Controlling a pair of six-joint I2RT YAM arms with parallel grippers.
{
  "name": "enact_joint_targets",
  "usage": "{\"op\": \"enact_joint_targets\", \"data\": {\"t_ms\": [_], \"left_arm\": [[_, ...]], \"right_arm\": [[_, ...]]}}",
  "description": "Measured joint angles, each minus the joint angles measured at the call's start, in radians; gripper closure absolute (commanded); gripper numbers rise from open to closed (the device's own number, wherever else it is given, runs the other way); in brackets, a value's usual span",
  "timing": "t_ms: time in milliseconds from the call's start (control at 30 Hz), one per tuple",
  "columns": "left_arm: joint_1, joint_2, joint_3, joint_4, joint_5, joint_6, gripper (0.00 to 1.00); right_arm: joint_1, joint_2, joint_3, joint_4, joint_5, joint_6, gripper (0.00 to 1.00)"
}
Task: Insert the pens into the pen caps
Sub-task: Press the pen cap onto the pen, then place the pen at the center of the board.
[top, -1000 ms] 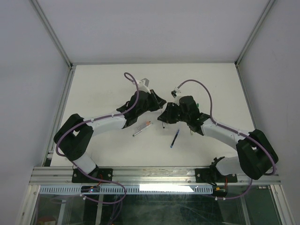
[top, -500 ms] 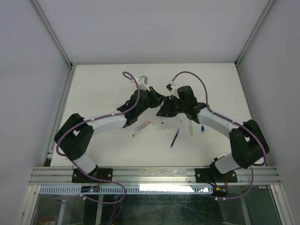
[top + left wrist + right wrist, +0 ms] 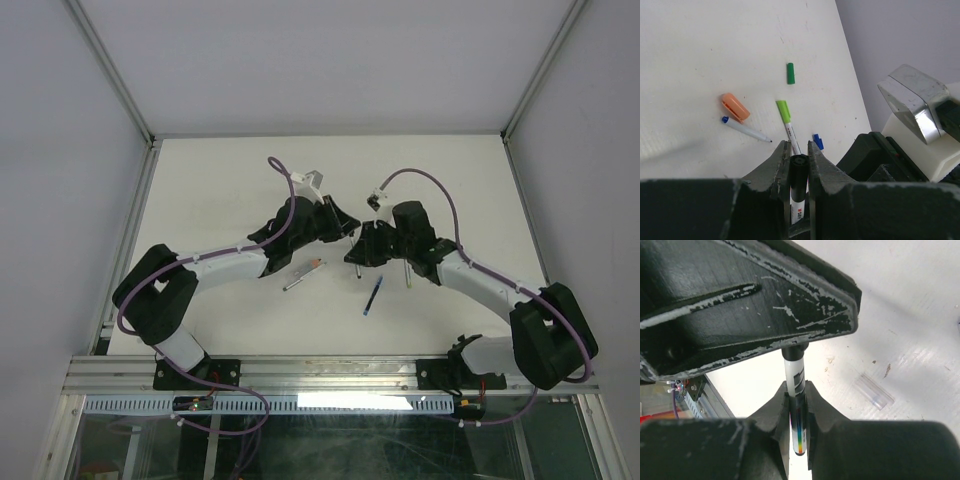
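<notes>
Two claws meet on one pen. My left claw [image 3: 798, 151] is clamped on its black cap [image 3: 799, 167], and my right claw [image 3: 796, 392] is closed round the white barrel of the same pen [image 3: 794, 371] lower down. Half a second back the right arm was swung in tight against the left; now it has eased outward, both grips unchanged. I read that as the push stroke finished and the cap probably seated, though the left fingers hide the joint.

That pen hangs above the counter [image 3: 700, 45], nearer my left camera than the orange cap [image 3: 735, 107]. Just beside the orange cap lies a white pen with a blue end [image 3: 746, 129]. Right of it is a pen with a light green end [image 3: 788, 122], farther right a blue cap [image 3: 818, 142], and beyond it a dark green cap [image 3: 790, 73].

Red print on the held pen's label, and black marks with a rainbow strip on its barrel, are too blurred to read.
</notes>
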State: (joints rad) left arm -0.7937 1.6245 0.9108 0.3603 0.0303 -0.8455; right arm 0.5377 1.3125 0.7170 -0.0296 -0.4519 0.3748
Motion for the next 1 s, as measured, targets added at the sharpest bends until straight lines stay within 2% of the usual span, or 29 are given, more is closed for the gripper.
{"op": "enact_joint_targets", "data": {"t_ms": [100, 367, 467, 567, 767, 1000], "left_arm": [[0.0, 0.002, -0.002, 0.0, 0.013, -0.003, 0.97], [0.0, 0.012, -0.01, -0.016, 0.038, -0.005, 0.77], [-0.012, 0.01, -0.025, -0.048, 0.082, -0.017, 0.73], [-0.019, 0.007, -0.039, -0.103, 0.14, -0.026, 0.7], [-0.05, 0.007, -0.064, -0.19, 0.233, -0.031, 0.68], [-0.01, -0.024, -0.065, -0.237, 0.234, -0.017, 0.66]], "right_arm": [[-0.001, -0.003, -0.023, 0.03, 0.0, -0.002, 1.0], [-0.002, -0.001, -0.078, 0.093, 0.0, -0.01, 1.0], [-0.035, 0.003, -0.079, 0.137, 0.08, -0.002, 1.0], [-0.061, 0.013, -0.087, 0.18, 0.168, 0.01, 1.0], [-0.047, 0.013, -0.087, 0.258, 0.118, 0.093, 1.0], [-0.037, -0.048, -0.088, 0.205, 0.133, 0.124, 1.0]]}}
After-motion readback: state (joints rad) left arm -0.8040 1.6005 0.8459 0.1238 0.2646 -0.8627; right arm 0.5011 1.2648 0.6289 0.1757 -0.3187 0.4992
